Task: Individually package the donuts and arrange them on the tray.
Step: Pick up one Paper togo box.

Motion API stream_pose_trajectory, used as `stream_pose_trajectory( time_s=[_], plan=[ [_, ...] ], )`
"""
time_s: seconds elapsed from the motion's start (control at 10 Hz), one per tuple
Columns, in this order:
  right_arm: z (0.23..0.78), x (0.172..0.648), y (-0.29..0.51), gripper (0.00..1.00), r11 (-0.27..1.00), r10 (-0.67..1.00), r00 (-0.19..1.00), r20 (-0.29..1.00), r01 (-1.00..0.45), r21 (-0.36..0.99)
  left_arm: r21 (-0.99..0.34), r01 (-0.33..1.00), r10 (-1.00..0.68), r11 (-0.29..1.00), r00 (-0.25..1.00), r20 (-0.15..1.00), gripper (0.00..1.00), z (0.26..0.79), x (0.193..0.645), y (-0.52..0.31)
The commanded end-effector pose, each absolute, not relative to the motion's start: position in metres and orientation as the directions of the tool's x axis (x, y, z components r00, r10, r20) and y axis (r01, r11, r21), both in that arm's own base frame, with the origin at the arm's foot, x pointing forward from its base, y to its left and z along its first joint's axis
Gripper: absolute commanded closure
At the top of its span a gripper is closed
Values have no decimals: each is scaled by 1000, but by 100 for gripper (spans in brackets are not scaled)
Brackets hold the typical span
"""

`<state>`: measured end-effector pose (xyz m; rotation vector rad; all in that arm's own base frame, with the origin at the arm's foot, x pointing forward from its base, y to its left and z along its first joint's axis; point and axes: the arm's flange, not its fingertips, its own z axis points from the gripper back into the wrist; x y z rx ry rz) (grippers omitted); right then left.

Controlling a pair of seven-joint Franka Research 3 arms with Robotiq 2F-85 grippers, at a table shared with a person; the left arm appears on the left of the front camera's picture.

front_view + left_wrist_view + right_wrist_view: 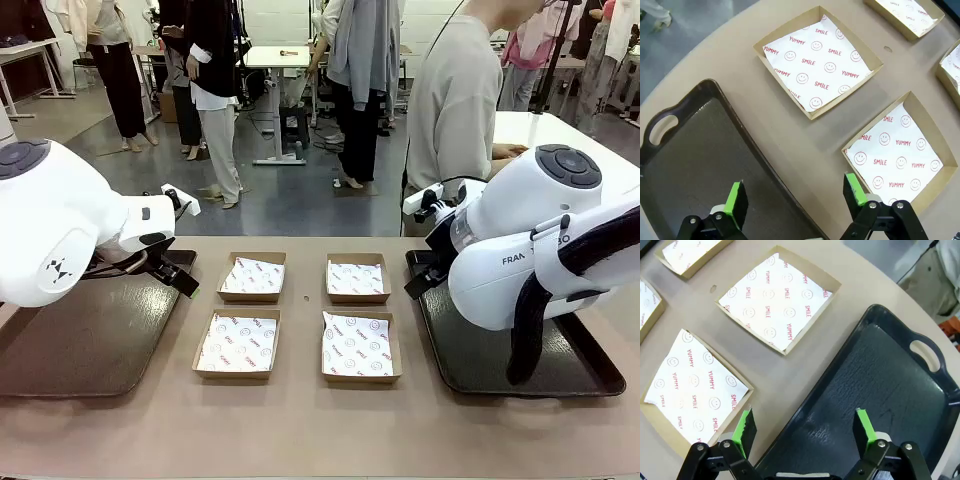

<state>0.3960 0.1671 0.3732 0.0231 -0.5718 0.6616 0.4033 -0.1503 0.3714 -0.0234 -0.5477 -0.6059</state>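
Four shallow cardboard boxes [236, 376] sit in a two-by-two block at the middle of the table [300, 430]. Each is lined with white paper printed with red smileys and the words SMILE and YUMMY. A dark brown left tray [80, 350] lies just beside the block on one side, and a blacker right tray [475, 365] lies just beside it on the other. Both trays rest flat, with a strip of bare tabletop between each one and the boxes.

We see the left gripper [795, 194] hanging above the inner edge of the left tray. Its jaws are spread wide and there is nothing between them. One green pad [737, 197] is over the tray floor, and the other is over the corner of the nearest box. The tray's handle cut-out lies toward the round table edge.

The right gripper [805, 424] is in the mirror position, jaws fully apart and gripping nothing. One pad is above the right tray and the other is by the rim of the closest box.

From the front, both white arms reach in over the far ends of their trays — the left arm [60, 220] bulks large at the picture's edge, and the right arm [530, 250] covers much of its tray.

A person [455, 110] in a grey top stands at the far side, beside the right arm.

Where the donuts are, we cannot tell.
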Motion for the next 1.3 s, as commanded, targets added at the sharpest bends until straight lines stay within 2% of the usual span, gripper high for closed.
stream_pose_trajectory(
  time_s=[0.0,1.2],
  plan=[
    [373,396,167,0,794,574,641,509,-587,-157,136,547,-535,826,684,496,0,371,403,-150],
    [373,396,167,0,794,574,641,509,-587,-157,136,547,-535,826,684,496,0,371,403,-150]
  ],
)
